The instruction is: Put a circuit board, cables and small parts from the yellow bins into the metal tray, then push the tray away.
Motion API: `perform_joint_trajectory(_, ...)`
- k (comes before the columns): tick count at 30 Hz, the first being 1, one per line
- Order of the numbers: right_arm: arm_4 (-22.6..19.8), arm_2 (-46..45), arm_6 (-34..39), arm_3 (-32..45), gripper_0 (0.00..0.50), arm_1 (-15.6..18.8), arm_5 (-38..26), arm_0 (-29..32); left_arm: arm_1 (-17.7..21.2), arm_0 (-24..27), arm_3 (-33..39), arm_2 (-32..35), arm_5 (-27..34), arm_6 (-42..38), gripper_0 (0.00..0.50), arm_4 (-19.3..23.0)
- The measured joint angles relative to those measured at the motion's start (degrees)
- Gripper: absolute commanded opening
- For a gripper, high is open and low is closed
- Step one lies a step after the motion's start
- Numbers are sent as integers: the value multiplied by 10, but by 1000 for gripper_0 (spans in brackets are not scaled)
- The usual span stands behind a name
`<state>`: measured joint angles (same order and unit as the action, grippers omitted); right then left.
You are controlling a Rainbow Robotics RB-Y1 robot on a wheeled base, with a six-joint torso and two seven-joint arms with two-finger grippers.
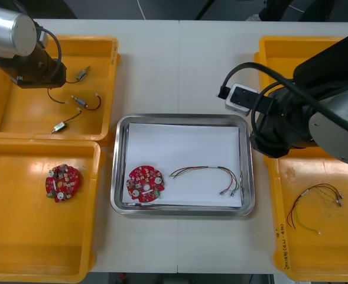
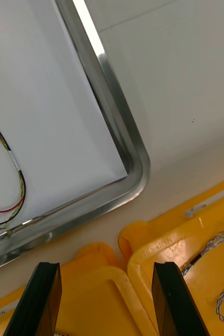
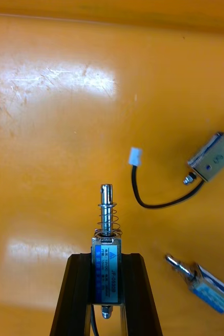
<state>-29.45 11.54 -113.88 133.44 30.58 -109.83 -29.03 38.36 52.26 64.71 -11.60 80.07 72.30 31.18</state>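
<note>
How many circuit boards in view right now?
2 circuit boards. One lies in the metal tray, near left corner; the other in the near left yellow bin. The arms cover parts of the far bins, so more may be hidden.

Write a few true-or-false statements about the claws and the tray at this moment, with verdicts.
1. The left claw is shut on a small metal part over the far left yellow bin. True.
2. The right claw grips a twisted blue and white cable. False: it is open and empty, near the shiny metal tray corner.
3. The tray, white inside, holds a round red circuit board and a red and yellow cable. True.
4. The yellow bins hold no circuit board. False: another red board lies in the near left yellow bin.
</note>
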Motion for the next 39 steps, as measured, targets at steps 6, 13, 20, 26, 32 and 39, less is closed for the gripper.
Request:
perform_joint_trajectory(6, -9, -78, 4, 2, 500, 17, 0, 23, 1, -2, 75, 0, 82, 0, 0, -3)
perform_joint_trajectory(13, -9, -144, 66, 1, 500, 25, 0, 33, 1, -23, 196, 0, 172, 0, 0, -3)
perform_joint_trajectory(20, -9, -179, 100, -24, 500, 29, 0, 33, -8, -29, 269, 0, 231, 0, 2, -3)
perform_joint_trajectory(26, -11, -231, 100, -61, 500, 29, 0, 33, -33, -29, 326, 0, 274, -2, 1, 8)
perform_joint_trajectory(32, -15, -257, 100, -85, 500, 36, 0, 33, -51, -29, 378, -25, 291, -37, 1, 30)
perform_joint_trajectory(39, -22, -276, 99, -128, 500, 47, 0, 33, -73, -29, 409, -79, 294, -183, 0, 38)
